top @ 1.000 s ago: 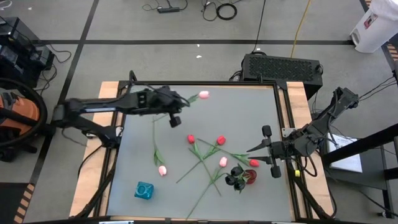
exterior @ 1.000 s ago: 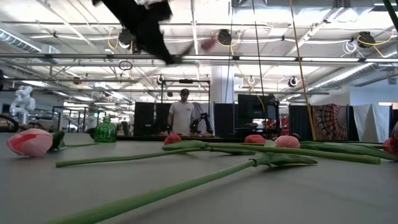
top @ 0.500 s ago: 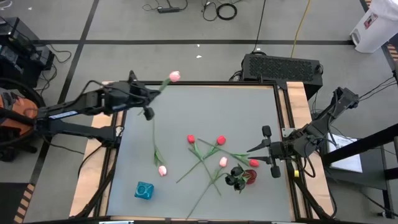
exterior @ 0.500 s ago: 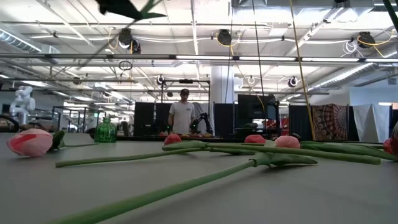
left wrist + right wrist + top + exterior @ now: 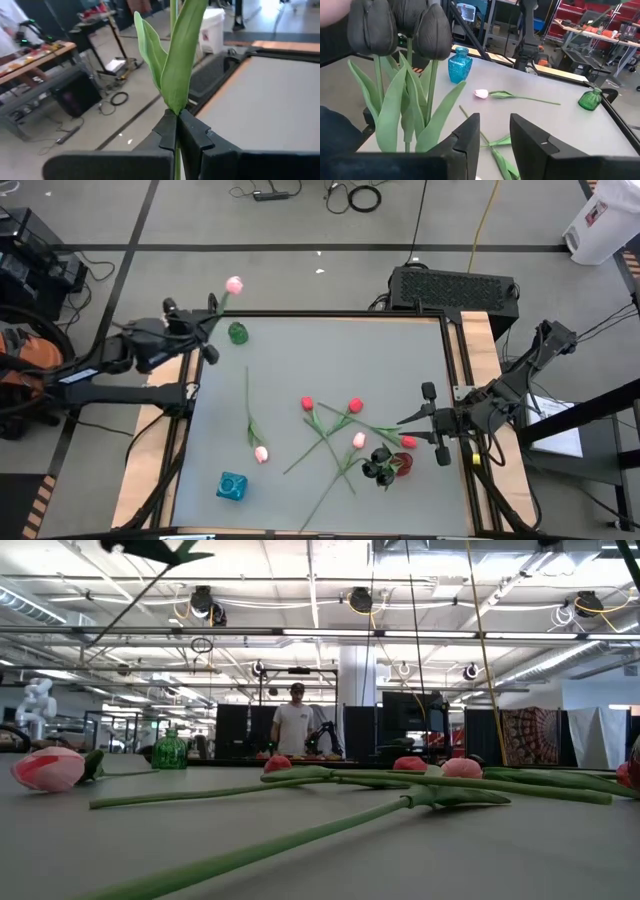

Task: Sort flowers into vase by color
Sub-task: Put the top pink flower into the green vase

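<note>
My left gripper (image 5: 203,330) is over the table's far left corner, shut on a pink tulip whose head (image 5: 234,284) reaches past the far edge. A green vase (image 5: 238,333) stands just beside it on the table. Loose tulips lie flat mid-table: a pink one (image 5: 260,453), three red ones (image 5: 307,404) (image 5: 355,406), another pink (image 5: 358,440). Black tulips (image 5: 395,30) stand in a red vase (image 5: 402,466). My right gripper (image 5: 434,421) hovers open by the right edge, next to that vase, with nothing between its fingers (image 5: 470,135). My left gripper pinches the pink tulip's green stem (image 5: 175,111) between its two fingers, right where the leaves (image 5: 177,60) branch off. The fingers come roughly level from the table's left side, across the stem. The tulip is lifted clear, head up, its lower stem (image 5: 130,605) slanting down below the fingers.
A blue vase (image 5: 232,486) stands near the front left corner. Wooden rails (image 5: 478,340) frame the grey table top. A black box (image 5: 455,285) sits beyond the far edge. A person (image 5: 293,725) stands far off in the room.
My left gripper has drawn back from over the far middle of the table toward the far left corner, rising, with the pink tulip still pinched and clear of the table. The green vase now shows uncovered in the high view.
</note>
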You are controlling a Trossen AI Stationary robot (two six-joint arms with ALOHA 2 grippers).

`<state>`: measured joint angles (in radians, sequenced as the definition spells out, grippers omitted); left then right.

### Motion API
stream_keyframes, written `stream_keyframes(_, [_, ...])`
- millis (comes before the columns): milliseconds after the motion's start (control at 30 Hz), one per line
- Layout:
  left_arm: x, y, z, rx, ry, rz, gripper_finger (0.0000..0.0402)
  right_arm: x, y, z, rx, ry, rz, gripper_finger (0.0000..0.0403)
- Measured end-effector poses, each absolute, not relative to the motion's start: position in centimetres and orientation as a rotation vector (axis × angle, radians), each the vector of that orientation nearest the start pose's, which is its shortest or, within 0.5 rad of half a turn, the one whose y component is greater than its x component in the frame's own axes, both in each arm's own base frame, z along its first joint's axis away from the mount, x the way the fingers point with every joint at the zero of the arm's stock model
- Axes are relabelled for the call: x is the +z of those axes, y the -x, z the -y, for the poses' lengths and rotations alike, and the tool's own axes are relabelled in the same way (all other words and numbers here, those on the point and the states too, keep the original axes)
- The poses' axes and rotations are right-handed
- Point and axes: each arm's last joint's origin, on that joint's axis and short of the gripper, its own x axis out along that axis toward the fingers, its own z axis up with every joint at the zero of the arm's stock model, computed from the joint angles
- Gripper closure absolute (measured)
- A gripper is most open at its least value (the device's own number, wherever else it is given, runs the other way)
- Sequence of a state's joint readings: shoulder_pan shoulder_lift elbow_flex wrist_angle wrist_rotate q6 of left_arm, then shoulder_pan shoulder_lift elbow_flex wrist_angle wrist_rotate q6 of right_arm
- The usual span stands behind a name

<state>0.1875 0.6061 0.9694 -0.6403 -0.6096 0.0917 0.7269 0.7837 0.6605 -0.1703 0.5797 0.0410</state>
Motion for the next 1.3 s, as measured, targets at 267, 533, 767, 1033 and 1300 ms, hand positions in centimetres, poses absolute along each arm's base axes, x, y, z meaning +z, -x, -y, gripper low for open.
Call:
stream_keyframes(267, [34.2,-5.5,-3.0,0.88,-0.105,-0.217,0.0391,29.2,-13.9,-10.2,0.141,0.148,-0.245,0.0305])
stream_keyframes(533, [31.6,-4.4,-2.9,0.983,-0.124,-0.03,0.0391,28.9,-14.1,-9.7,0.107,0.164,-0.269,0.0305])
stream_keyframes(767, [29.3,-5.1,-3.1,1.026,-0.169,0.068,0.0391,28.9,-14.4,-9.2,0.077,0.158,-0.278,0.0305])
stream_keyframes(1033, [27.4,-6.2,-3.6,1.115,-0.169,0.125,0.0391,28.8,-14.5,-9.1,0.069,0.16,-0.284,0.0305])
stream_keyframes(1300, [25.6,-6.6,-4.4,1.198,-0.139,0.24,0.0391,28.8,-14.5,-9.1,0.07,0.16,-0.285,0.0305])
